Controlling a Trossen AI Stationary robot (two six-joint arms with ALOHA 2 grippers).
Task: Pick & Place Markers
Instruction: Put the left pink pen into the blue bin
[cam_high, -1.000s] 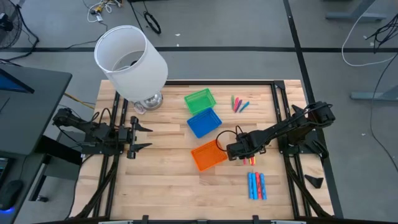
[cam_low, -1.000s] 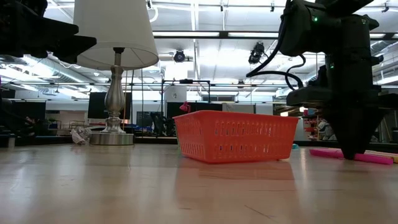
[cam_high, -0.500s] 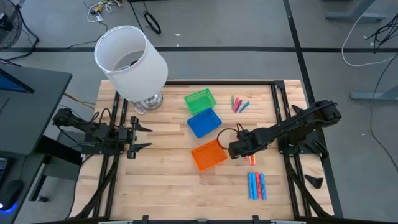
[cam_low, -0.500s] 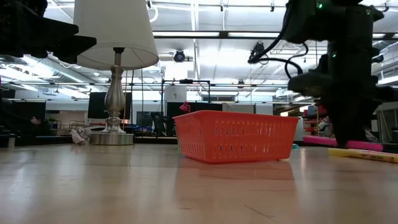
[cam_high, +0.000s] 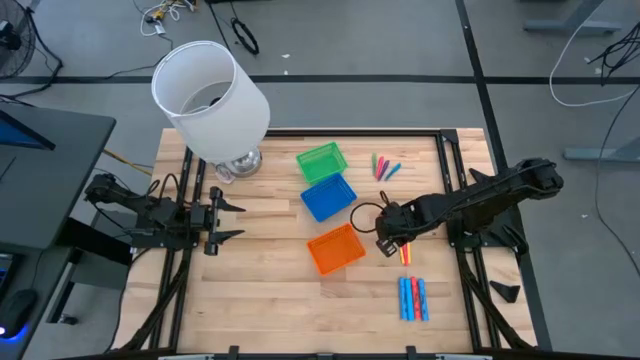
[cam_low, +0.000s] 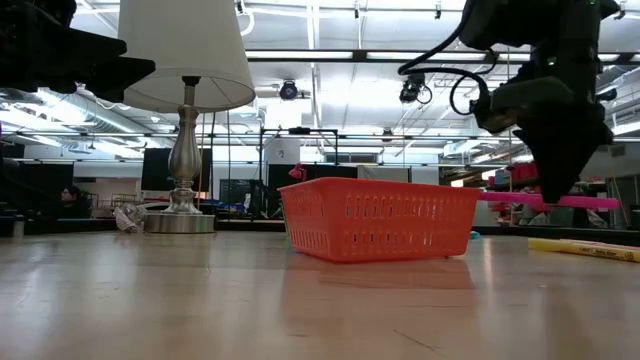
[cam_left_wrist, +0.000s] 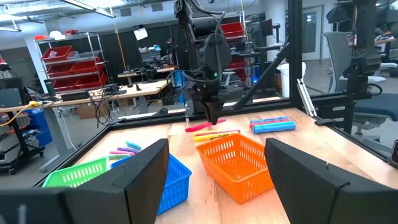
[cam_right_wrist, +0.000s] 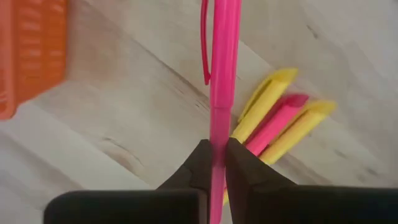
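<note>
My right gripper (cam_high: 386, 244) hangs just right of the orange tray (cam_high: 336, 249), shut on a pink marker (cam_low: 560, 201) that sits level and clear of the table. Below it, yellow and pink markers (cam_right_wrist: 277, 121) lie flat on the wood; they also show in the high view (cam_high: 405, 257). A row of blue and red markers (cam_high: 413, 298) lies nearer the near edge, and a small mixed group (cam_high: 384, 167) lies toward the far edge. My left gripper (cam_high: 226, 220) waits open at the table's left side. My right gripper pinches the pink marker's barrel (cam_right_wrist: 217, 146) between its two fingers (cam_right_wrist: 241, 169), coming from above and pointing down. The fingers lie across the marker. It is lifted clear of the table and sits about level, its long end (cam_right_wrist: 224, 43) sticking out past the fingertips.
Green tray (cam_high: 321, 160) and blue tray (cam_high: 328, 196) stand in a row beyond the orange one. A lamp (cam_high: 210, 95) with a white shade stands at the far left corner. A yellow marker (cam_low: 585, 248) lies on the table under the gripper.
My right gripper has risen from the table with the pink marker, which lay on the wood a second ago and now hangs clear above it. The gripper has also shifted slightly toward the table's right edge.
</note>
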